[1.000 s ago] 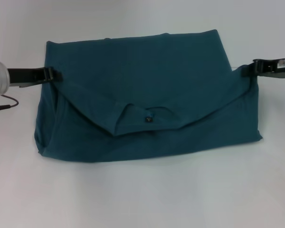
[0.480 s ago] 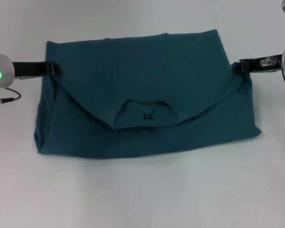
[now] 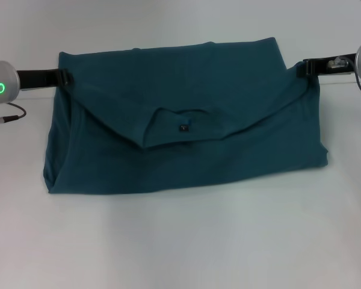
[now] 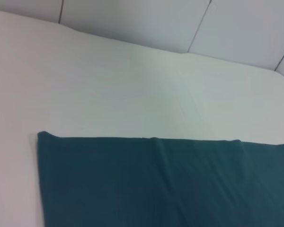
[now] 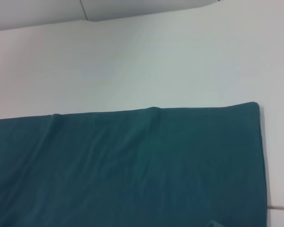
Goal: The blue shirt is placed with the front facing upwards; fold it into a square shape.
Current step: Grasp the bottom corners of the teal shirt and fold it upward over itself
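From the head view, the shirt (image 3: 180, 120) is lying on the counter (image 3: 180, 241), folded into a wide band with its collar flap pointing toward the robot. Over the last second both arms have been carrying the fold's side corners farther away and slightly to the left: the left gripper (image 3: 65, 77) and right gripper (image 3: 302, 68) are pinching those corners, jaws closed on cloth. The flap is flattening, so this fold is likely nearly laid. Each wrist view is showing only shirt (image 4: 165, 184) (image 5: 128, 170) and bare counter (image 4: 132, 75) (image 5: 146, 61).
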Robot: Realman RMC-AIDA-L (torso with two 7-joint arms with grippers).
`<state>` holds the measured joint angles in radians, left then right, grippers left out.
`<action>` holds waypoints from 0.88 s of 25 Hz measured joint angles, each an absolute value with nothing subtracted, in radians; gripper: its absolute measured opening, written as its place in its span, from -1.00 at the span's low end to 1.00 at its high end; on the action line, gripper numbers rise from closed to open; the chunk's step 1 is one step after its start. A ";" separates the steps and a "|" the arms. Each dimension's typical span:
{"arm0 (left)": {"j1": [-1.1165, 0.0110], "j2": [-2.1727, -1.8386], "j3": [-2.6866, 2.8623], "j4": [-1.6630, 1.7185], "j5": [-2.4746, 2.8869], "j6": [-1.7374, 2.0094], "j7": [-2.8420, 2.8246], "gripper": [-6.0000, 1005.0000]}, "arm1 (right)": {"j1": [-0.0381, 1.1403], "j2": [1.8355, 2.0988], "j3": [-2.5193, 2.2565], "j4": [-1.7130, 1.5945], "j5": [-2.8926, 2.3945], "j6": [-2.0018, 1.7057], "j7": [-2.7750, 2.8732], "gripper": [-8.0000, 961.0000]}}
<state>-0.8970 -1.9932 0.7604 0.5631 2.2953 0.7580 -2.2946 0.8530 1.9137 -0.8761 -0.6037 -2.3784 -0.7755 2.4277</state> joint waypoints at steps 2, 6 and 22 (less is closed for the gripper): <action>-0.904 -1.993 0.761 0.556 2.299 0.756 -2.285 -0.94 | 0.857 1.916 -0.880 -0.596 -2.388 -0.766 2.428 -0.87; -0.914 -2.000 0.775 0.542 2.304 0.738 -2.275 -0.94 | 0.870 1.922 -0.881 -0.572 -2.418 -0.738 2.425 -0.87; -0.913 -2.017 0.908 0.507 2.306 0.654 -2.319 -0.85 | 0.917 1.974 -0.920 -0.559 -2.646 -0.658 2.429 -0.87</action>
